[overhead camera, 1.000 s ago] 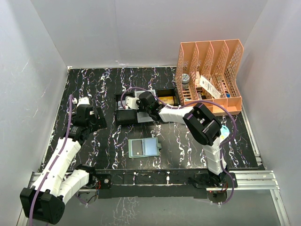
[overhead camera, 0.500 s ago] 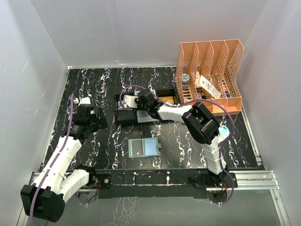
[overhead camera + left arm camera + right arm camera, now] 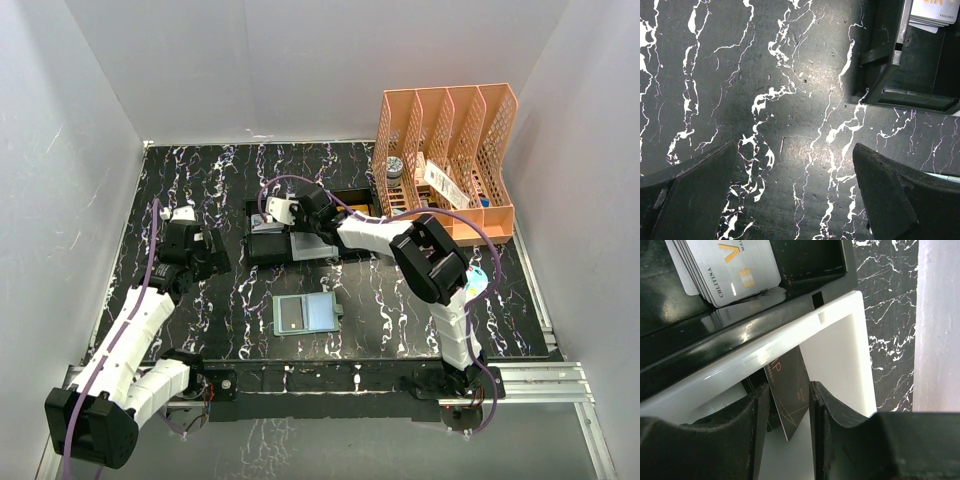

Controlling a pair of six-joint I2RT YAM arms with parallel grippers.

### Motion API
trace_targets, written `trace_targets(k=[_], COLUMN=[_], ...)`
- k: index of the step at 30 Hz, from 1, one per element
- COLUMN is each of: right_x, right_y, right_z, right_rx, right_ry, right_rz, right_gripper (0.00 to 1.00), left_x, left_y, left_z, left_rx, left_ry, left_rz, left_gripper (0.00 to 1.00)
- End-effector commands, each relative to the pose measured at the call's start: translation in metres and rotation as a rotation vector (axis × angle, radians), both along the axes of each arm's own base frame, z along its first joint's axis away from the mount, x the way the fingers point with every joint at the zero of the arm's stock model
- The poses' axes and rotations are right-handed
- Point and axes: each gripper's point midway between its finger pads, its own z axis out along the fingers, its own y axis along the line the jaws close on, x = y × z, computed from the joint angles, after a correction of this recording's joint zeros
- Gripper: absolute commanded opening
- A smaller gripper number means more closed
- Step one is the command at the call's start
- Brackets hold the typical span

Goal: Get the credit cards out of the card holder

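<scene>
The card holder [image 3: 305,314] lies open and flat on the marble table, its pale blue-green inside up, with a dark rectangle [image 3: 290,318] in its left half. My right gripper [image 3: 283,213] is over the trays at the back. In the right wrist view its jaws [image 3: 785,390] stand a narrow gap apart inside the white tray [image 3: 860,340]. A dark grey-black credit card [image 3: 790,385] leans tilted between them, its top hidden behind the tray rim. My left gripper [image 3: 794,147] is open and empty over bare table, left of the holder [image 3: 210,252].
A black tray [image 3: 830,270] beside the white one holds a stack of silver cards [image 3: 730,270]; it also shows in the left wrist view [image 3: 920,65]. A second black tray [image 3: 355,205] and an orange file organizer [image 3: 445,160] stand at the back right.
My right gripper has shifted slightly back over the trays. My left arm has barely moved. The card holder has not moved.
</scene>
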Motion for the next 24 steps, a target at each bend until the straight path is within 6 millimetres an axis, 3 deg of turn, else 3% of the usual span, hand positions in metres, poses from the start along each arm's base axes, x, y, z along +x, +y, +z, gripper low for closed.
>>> trace_targets(k=[1,18,24], right_x=[0.006,0.007,0.007], right_y=[0.010,0.009,0.010], right_z=[0.018,0.014,0.027], right_rx=[0.051,0.039,0.063], right_ry=[0.006,0.054,0.046], right_rz=[0.013,0.006,0.004], right_gripper=[0.35,0.36,0.38], left_x=[0.003,0.003,0.004], left_y=[-0.002,-0.005,-0.006], left_z=[0.005,0.003,0.003], left_rx=[-0.005,-0.015,-0.018], left_ry=[-0.011,-0.002,-0.002], left_rz=[-0.016,-0.032,-0.036], left_gripper=[0.99,0.99,0.99])
